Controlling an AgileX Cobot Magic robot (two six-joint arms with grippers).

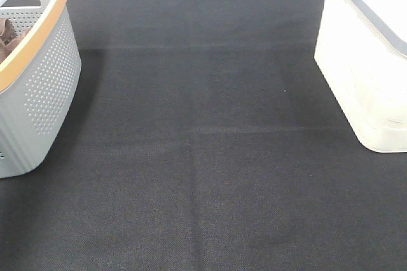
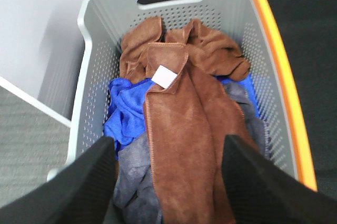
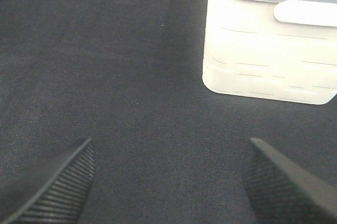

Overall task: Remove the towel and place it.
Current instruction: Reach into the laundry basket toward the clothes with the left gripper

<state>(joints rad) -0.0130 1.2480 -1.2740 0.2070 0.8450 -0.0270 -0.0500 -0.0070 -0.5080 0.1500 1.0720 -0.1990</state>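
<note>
The towel [image 2: 184, 140] is reddish-brown with a stitched hem and a small white tag [image 2: 164, 75]. It lies lengthwise on top of the pile inside the grey basket [image 2: 95, 40]. In the left wrist view my left gripper [image 2: 168, 150] hovers over it, open, with one finger on each side of the towel and nothing held. My right gripper [image 3: 169, 148] is open and empty above the black table cloth [image 3: 105, 77]. Neither gripper shows in the exterior high view, where only a scrap of brown cloth [image 1: 6, 37] shows in the basket [image 1: 44, 86].
A second, bunched-up brown cloth [image 2: 216, 50] lies at the handle end of the basket, with a blue cloth [image 2: 126, 111] and a grey cloth [image 2: 134, 176] underneath. The basket has an orange rim [image 2: 284, 77]. A white lidded box [image 1: 369, 61] stands at the table's right.
</note>
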